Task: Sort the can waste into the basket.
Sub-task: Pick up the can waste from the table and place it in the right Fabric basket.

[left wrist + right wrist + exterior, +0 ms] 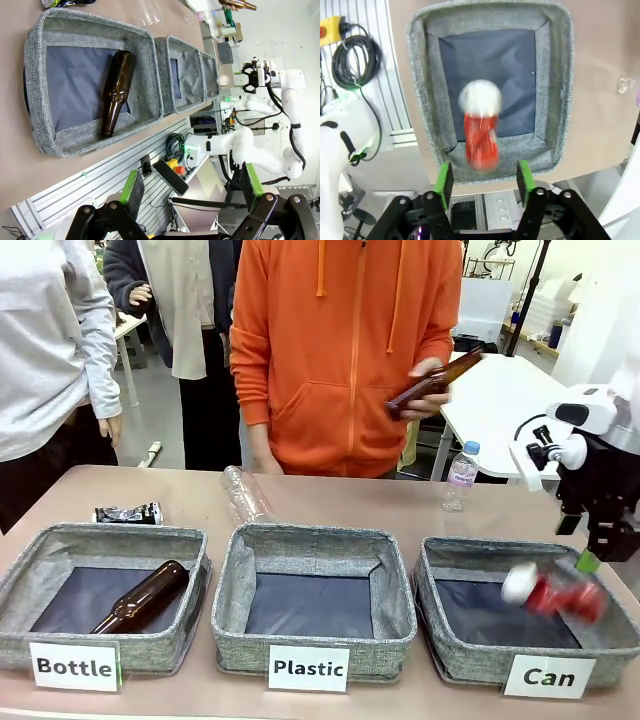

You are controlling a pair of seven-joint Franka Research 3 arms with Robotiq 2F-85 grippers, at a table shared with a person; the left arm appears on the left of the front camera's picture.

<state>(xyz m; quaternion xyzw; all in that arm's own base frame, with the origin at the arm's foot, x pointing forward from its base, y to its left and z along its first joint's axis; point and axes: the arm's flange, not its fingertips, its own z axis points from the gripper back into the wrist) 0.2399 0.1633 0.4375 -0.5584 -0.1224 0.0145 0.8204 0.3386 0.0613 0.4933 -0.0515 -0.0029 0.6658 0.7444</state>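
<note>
Right hand (483, 170) released, fingers apart. Red can (555, 592) blurred, mid-drop over Can basket (470, 548). Silver-black can (127, 513) on table (345, 505) behind Bottle basket (110, 535), not yet sorted. Left hand (192, 175) open wide, empty. Roughly half done.

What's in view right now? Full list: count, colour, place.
baskets: three, grey, in a row at the near table edge, labelled Bottle, Plastic, Can
red can: one, red, blurred, over the Can basket, free of the gripper
crushed can: one, silver and black, on the table behind the Bottle basket
glass bottles: two, brown; one in the Bottle basket, one held by the person
plastic bottles: two, clear; one lying behind the Plastic basket, one upright, far right
table: one, tan
person's hand: one, holding a bottle
left gripper: open, empty
right gripper: open, above the Can basket
</note>
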